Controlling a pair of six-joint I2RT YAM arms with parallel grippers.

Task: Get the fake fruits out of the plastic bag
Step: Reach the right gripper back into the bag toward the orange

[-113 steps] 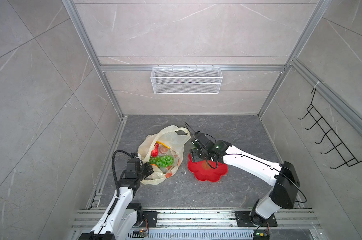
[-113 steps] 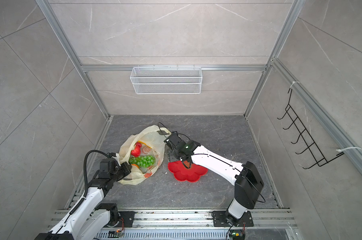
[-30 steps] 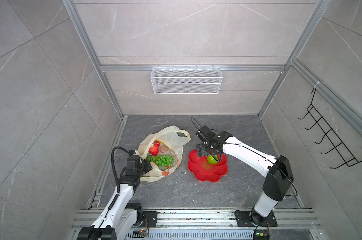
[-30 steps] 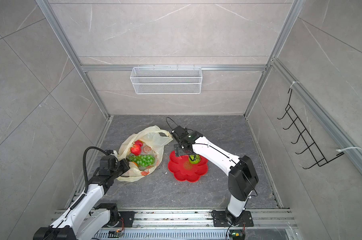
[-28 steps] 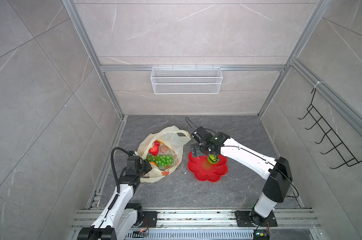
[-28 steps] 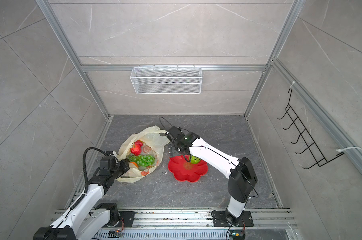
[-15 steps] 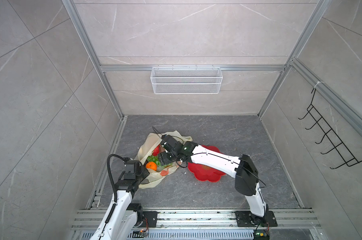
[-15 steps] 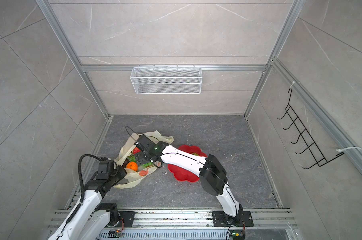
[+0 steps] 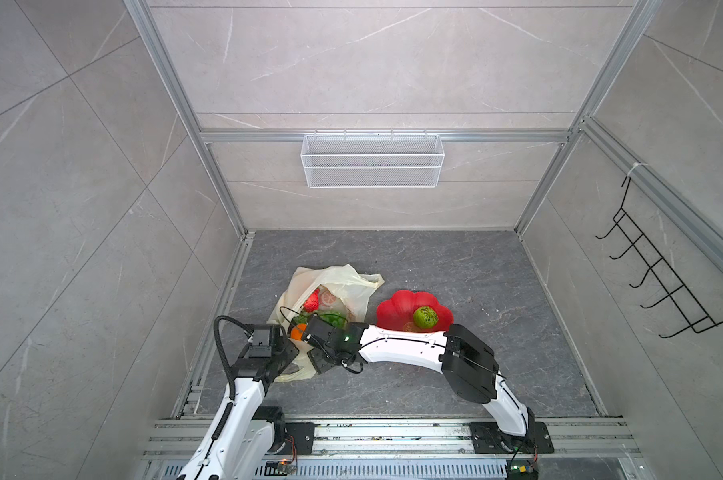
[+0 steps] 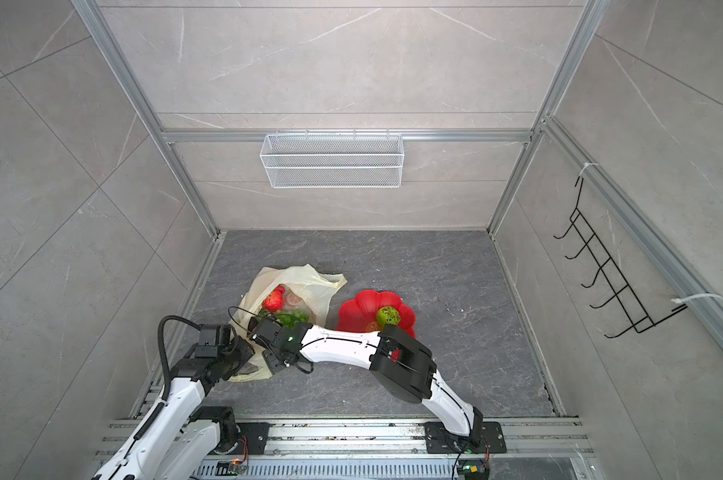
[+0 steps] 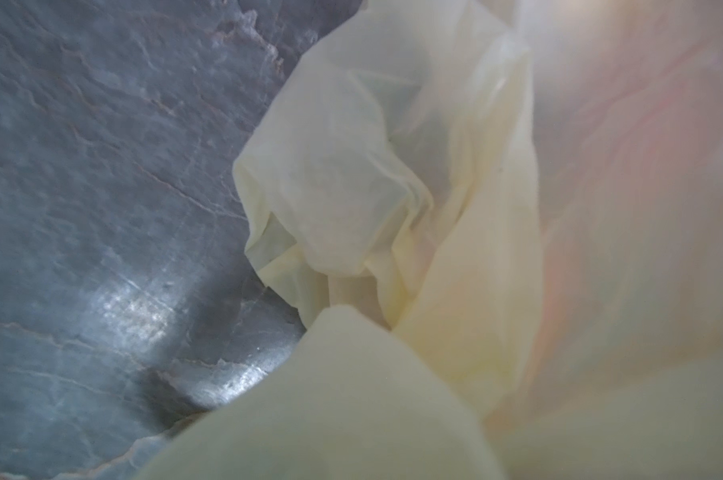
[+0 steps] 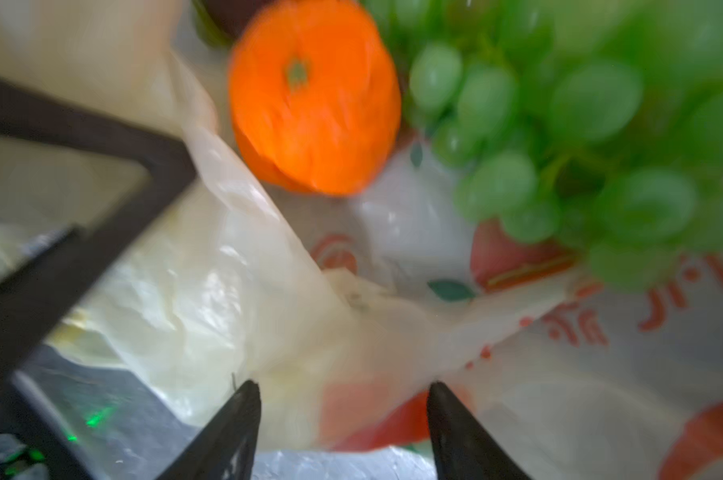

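Observation:
The plastic bag (image 9: 343,286) lies open on the floor, holding a red strawberry (image 9: 311,300), a green grape bunch (image 9: 333,318) and an orange (image 9: 298,331). A green knobbly fruit (image 9: 425,316) sits on the red plate (image 9: 395,305). My right gripper (image 12: 343,390) has reached across to the bag's near edge; its jaws are open with a fold of printed bag film between the tips, and the orange (image 12: 314,95) and grapes (image 12: 559,145) lie just beyond. My left gripper (image 9: 287,355) is at the same near edge. In the left wrist view, bag film (image 11: 372,187) hides its jaws.
A white wire basket (image 9: 372,160) hangs on the back wall and a black hook rack (image 9: 650,274) on the right wall. The left wall rail (image 9: 222,307) runs close beside the bag. Grey floor (image 9: 455,257) stretches behind and to the right of the plate.
My right arm left the green knobbly fruit on the red plate and swung across to the bag's near edge. The left arm drew back slightly towards the front, and more of the orange came into view.

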